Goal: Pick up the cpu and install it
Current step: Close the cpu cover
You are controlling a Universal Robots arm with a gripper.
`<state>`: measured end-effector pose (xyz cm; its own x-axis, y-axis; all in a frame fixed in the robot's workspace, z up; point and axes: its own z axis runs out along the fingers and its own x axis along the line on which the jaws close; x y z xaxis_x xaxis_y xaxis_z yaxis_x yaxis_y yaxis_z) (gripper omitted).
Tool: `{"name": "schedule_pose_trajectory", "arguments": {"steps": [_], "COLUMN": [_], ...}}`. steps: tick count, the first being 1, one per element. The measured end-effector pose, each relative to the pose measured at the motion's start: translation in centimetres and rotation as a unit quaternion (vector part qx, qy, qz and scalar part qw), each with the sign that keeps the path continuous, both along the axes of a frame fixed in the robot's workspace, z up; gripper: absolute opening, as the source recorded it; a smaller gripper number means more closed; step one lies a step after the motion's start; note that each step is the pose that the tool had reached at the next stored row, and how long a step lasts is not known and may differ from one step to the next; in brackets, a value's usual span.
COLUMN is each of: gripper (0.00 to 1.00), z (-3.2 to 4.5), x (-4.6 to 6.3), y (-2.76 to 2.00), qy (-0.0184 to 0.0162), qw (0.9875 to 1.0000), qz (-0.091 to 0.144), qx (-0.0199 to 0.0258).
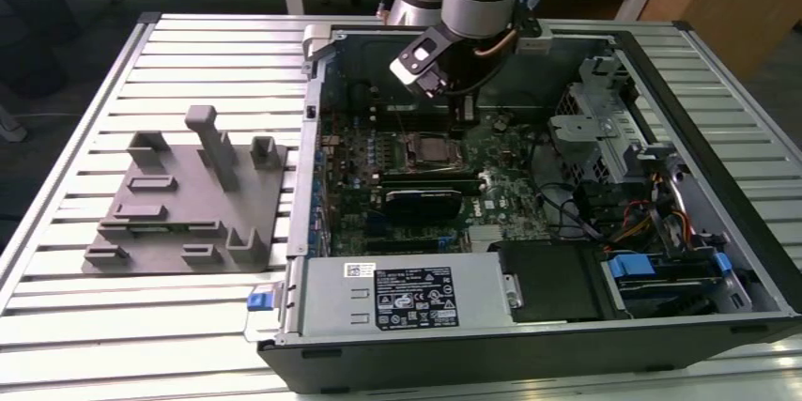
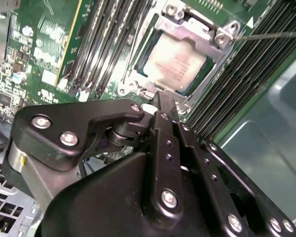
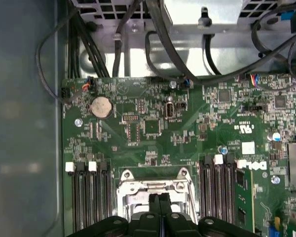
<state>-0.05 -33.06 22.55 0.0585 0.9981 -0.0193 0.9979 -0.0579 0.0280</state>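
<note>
Slatted table (image 1: pixel 213 53), open computer case (image 1: pixel 527 354): gripper (image 2: pixel 161 98) at the seated cpu (image 2: pixel 176 66).
We see its fingers (image 3: pixel 155 205) pressed together; memory slots (image 2: pixel 103 44) crowd the socket (image 2: pixel 227 32), one edge hidden by the fingers.

The computer case (image 1: pixel 501 354) lies on the table (image 1: pixel 75 326). The fixture block (image 1: pixel 188 204) sits beside the case, on the exterior view's left. Inside the case, the cpu (image 2: pixel 175 66) lies in the socket (image 2: pixel 227 32) on the motherboard (image 3: pixel 153 128). The gripper (image 2: pixel 160 98) hangs inside the case, just over the socket's edge.
</note>
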Motion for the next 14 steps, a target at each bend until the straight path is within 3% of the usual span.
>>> {"name": "schedule_pose_trajectory", "arguments": {"steps": [14], "gripper": [0.11], "z": [-0.06], "x": [-1.9], "y": [-0.11], "qy": [0.0000], "qw": [1.0000], "qz": [0.000], "qx": [0.0000]}}
